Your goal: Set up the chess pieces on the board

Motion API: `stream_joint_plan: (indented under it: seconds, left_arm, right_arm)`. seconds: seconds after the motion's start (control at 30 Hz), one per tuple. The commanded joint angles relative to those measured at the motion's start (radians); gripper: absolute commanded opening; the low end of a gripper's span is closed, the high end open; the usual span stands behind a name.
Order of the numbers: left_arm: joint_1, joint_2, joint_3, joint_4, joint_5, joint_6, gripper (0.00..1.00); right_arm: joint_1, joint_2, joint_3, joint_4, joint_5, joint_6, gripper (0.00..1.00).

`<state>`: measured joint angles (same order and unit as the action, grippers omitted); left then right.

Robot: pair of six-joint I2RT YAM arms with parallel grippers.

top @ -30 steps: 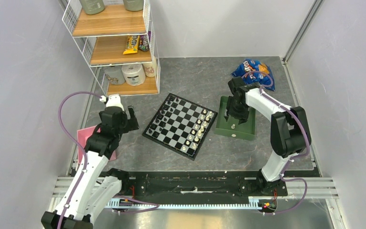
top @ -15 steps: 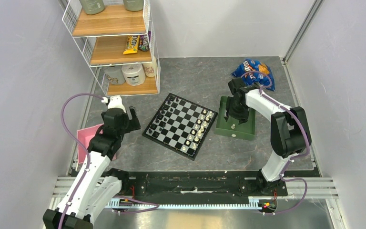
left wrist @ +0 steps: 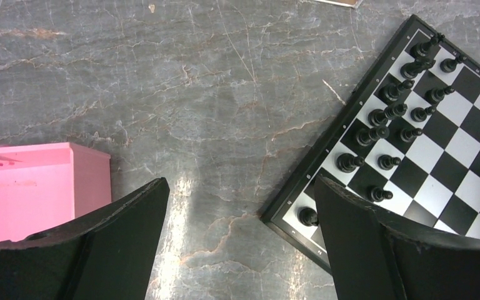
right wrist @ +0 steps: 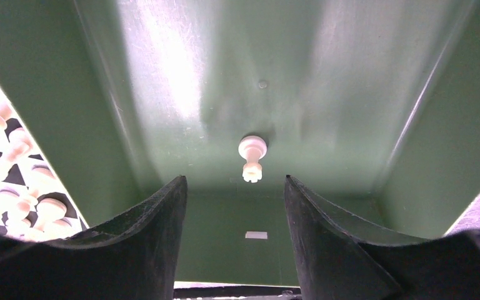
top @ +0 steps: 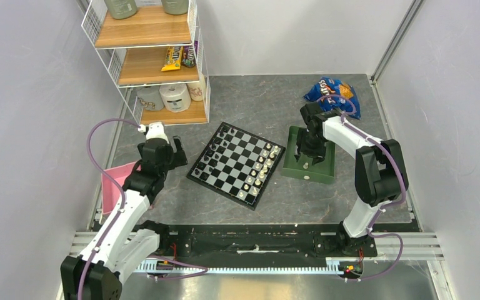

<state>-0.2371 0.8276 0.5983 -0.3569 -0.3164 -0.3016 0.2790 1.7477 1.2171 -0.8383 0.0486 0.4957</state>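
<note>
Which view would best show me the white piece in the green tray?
Right wrist: the white piece appears large and sharp on the green tray floor. Top external shows a speck; left wrist shows none.

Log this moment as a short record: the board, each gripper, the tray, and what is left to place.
board: black pieces along one edge, white pieces along the opposite edge, middle squares bare
right gripper: open, empty, over the floor of the green tray
left gripper: open, empty, over the table between the pink box and the board
left to place: one white piece on the tray floor, just ahead of the right gripper's fingers, not touched
</note>
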Motion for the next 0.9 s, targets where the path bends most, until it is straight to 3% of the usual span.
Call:
stream_joint_plan:
  seconds: [0.0,0.4,0.77,0.87]
  left_arm:
    - [0.002,0.033,-0.002,0.1,-0.035,-0.025,0.94]
    - [0.002,0.091,-0.006,0.13,-0.02,-0.033,0.93]
    - [0.002,0.047,-0.032,0.113,-0.021,-0.031,0.93]
    - [0.002,0.033,-0.031,0.097,-0.022,-0.028,0.93]
  right_arm:
    - [-0.003,0.011,0.045,-0.028,-0.034,-0.021,0.64]
    - [-0.003,0.045,0.047,-0.027,-0.01,-0.036,0.48]
    - [-0.009,0.04,0.054,-0.034,0.02,-0.05,0.14]
    - [-0.011,0.025,0.069,-0.035,0.019,-0.051,0.1]
